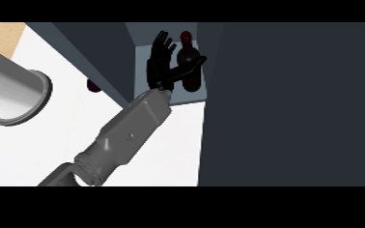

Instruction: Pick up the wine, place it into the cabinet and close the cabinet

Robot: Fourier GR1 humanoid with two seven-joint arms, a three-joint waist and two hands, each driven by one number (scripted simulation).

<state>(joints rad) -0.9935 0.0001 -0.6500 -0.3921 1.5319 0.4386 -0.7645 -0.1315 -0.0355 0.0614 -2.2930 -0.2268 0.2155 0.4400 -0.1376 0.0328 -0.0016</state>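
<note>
At the far left, well away from the cabinet [285, 106], a round metal pot [21, 94] sat on the white counter [71, 125], and nearer the cabinet a small dark purple thing [93, 85] peeked out by its open door [96, 60], too hidden to name. One grey forearm reached up into the cabinet's opening, but which arm it was could not be told; its black hand [161, 64] was spread, fingers straight and thumb out toward the wine bottle [188, 63]. The bottle stood inside the cabinet, just right of the palm, touching or nearly touching the thumb. It was likely glass: stiff, smooth, fairly heavy, breakable and easy to tip. The wide body looked the better place to take hold than the slim neck, and any nudge should be low
</note>
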